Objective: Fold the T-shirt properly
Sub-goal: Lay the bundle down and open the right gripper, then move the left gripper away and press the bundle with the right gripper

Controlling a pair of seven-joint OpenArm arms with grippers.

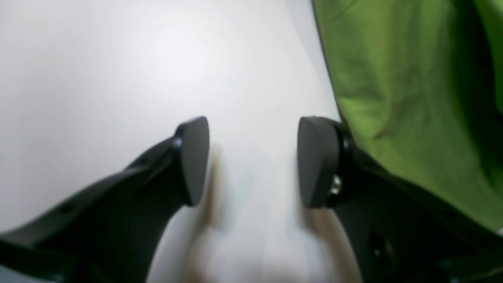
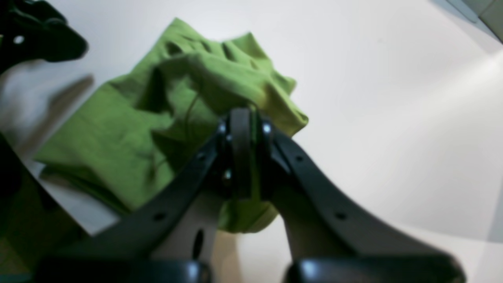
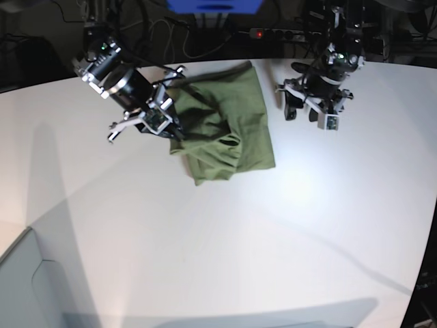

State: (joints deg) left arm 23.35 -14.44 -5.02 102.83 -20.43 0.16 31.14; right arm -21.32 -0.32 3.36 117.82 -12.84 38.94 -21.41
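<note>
The olive-green T-shirt (image 3: 229, 126) lies partly folded and bunched on the white table (image 3: 239, 239), near its far edge. My right gripper (image 3: 174, 130), on the left in the base view, is shut on a raised fold at the shirt's left edge. In the right wrist view the closed fingertips (image 2: 241, 118) pinch the green cloth (image 2: 118, 137), which hangs below them. My left gripper (image 3: 300, 114) is open and empty, just right of the shirt. In the left wrist view its fingers (image 1: 194, 157) stand apart over bare table, the shirt's edge (image 1: 393, 78) beside the right finger.
Cables and a power strip (image 3: 273, 32) run along the dark back edge of the table. A blue object (image 3: 215, 5) sits behind the shirt. The left arm (image 2: 39, 35) shows at the top left of the right wrist view. The table's front right corner (image 3: 20, 239) drops off.
</note>
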